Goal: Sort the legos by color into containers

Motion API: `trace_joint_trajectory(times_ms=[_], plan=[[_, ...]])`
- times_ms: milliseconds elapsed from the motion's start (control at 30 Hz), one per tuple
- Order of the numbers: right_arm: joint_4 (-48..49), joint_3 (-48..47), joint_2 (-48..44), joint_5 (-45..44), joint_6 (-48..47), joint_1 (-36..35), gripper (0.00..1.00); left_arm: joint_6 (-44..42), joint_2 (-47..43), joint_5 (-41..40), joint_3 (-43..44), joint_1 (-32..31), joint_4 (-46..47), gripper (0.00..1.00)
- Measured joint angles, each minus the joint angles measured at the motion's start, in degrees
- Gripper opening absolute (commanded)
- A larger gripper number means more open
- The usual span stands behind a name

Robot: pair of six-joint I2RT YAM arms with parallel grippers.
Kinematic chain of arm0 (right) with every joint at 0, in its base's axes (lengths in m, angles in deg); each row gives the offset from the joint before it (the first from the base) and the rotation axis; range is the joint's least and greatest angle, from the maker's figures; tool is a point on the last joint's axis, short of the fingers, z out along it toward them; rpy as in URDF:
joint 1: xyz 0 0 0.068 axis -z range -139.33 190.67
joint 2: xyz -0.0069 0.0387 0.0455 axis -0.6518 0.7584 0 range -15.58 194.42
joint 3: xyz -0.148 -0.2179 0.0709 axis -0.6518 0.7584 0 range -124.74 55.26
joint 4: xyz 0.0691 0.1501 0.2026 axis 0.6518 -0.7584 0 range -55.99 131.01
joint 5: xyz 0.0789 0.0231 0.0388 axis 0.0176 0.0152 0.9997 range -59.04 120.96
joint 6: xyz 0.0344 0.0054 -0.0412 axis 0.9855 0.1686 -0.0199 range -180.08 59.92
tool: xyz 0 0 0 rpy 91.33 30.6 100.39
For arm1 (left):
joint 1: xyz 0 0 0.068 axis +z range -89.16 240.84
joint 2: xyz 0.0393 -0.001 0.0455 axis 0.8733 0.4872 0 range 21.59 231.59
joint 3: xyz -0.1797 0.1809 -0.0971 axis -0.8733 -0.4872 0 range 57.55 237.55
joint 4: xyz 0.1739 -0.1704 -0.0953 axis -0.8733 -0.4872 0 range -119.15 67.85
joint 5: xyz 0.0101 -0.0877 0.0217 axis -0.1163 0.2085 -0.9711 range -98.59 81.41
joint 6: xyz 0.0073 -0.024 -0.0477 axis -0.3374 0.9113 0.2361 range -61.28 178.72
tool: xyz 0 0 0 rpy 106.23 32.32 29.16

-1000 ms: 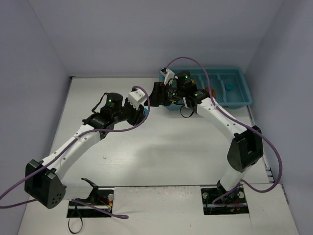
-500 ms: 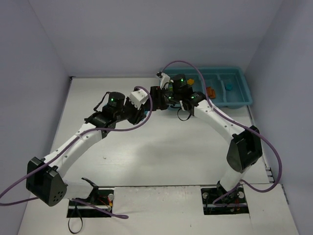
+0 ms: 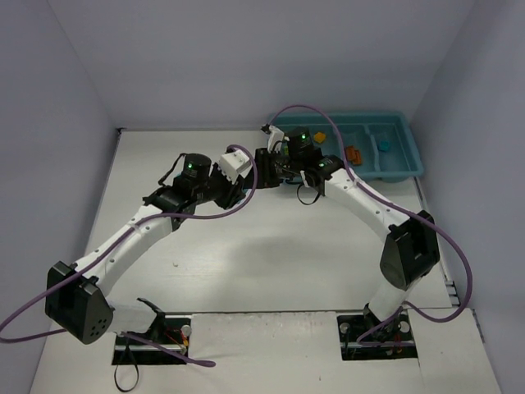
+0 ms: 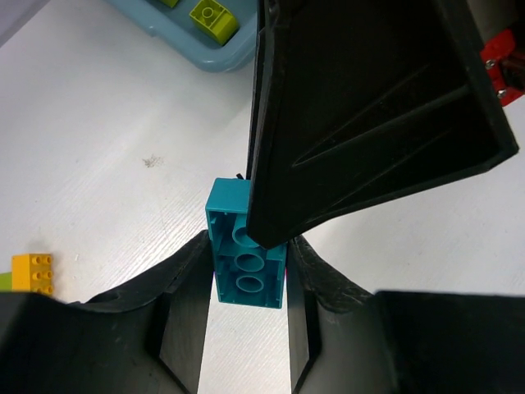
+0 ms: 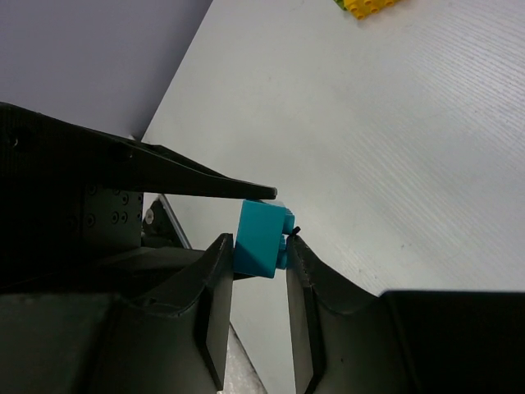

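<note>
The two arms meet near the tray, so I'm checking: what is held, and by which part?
One cyan brick, by both: the left end effector pinches its side walls, the right end effector its other end.

a white table (image 3: pixel 271 246) sits between pale lilac walls (image 3: pixel 246 57).

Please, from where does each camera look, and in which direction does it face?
Top external: above and behind, facing down on table, tray, left arm, right arm.
Left wrist: on its arm, facing along the left pincer, its fingers gripping the cyan brick.
Right wrist: facing along the right pincer, likewise.
Shared: both wrist views show that brick.
</note>
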Motion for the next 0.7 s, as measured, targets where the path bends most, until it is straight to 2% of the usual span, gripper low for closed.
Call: trace_joint_trajectory(times_ms=[67,100,133,167,200,300,467,700], plan=[[-0.24,0.0,0.0,0.02,-0.22,0.0,0.0,0.0,0.02,0.02,0.0,-0.04,-0.11,0.16],[-0.39,0.0,0.0,-0.02,-0.44,0.0,0.0,0.0,0.04,0.02,0.0,-0.04,-0.15,0.26],[-0.57,-0.02,0.0,-0.09,-0.76,0.02,0.0,0.0,0.09,0.0,0.0,-0.09,-0.22,0.48],[-0.76,-0.02,0.0,-0.22,-1.14,0.09,0.0,-0.13,0.13,0.02,0.0,-0.11,-0.2,0.6],[-1.31,-0.04,0.0,-0.55,-1.57,0.28,0.0,-0.07,0.15,-0.26,0.0,-0.2,-0.09,0.68],[-2.64,-0.04,0.0,-1.7,-2.8,1.79,0.0,0.92,0.15,-1.4,0.0,-0.2,0.28,0.83],[-3.1,-0.04,0.0,-8.5,-4.55,9.7,0.0,3.23,0.02,-3.26,-0.09,-0.17,0.48,0.83],[-3.37,-1.49,0.0,-24.81,-6.19,27.76,0.0,9.94,-3.43,-5.99,-5.05,0.74,1.66,0.83]])
